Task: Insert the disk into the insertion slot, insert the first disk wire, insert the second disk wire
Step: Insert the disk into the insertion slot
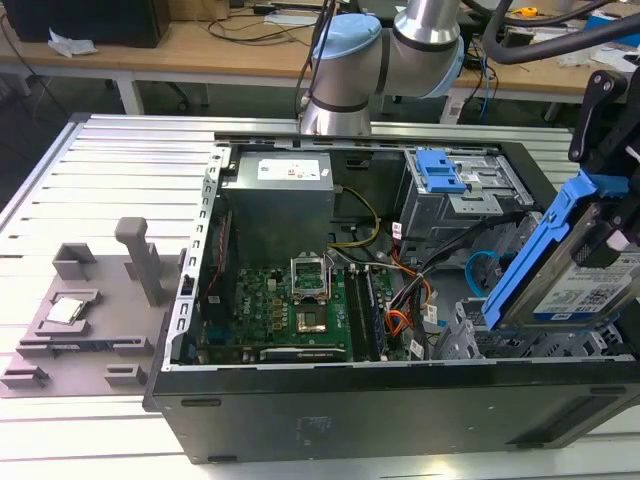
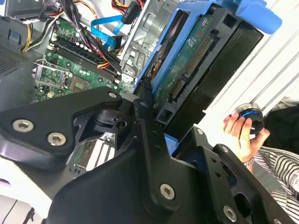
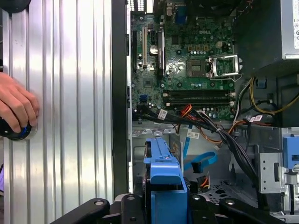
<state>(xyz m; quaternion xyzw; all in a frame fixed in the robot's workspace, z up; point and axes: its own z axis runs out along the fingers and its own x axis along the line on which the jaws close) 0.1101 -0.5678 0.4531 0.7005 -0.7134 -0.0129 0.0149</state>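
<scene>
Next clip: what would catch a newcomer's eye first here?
The bright blue-framed disk stands out, clamped in the jaws of the gripper and tilted over the silver insertion slot at the exterior view's right. The open computer case shows its green motherboard at that view's middle. In the first wrist view a person's hand rests on a round knob on the ribbed metal table.
</scene>
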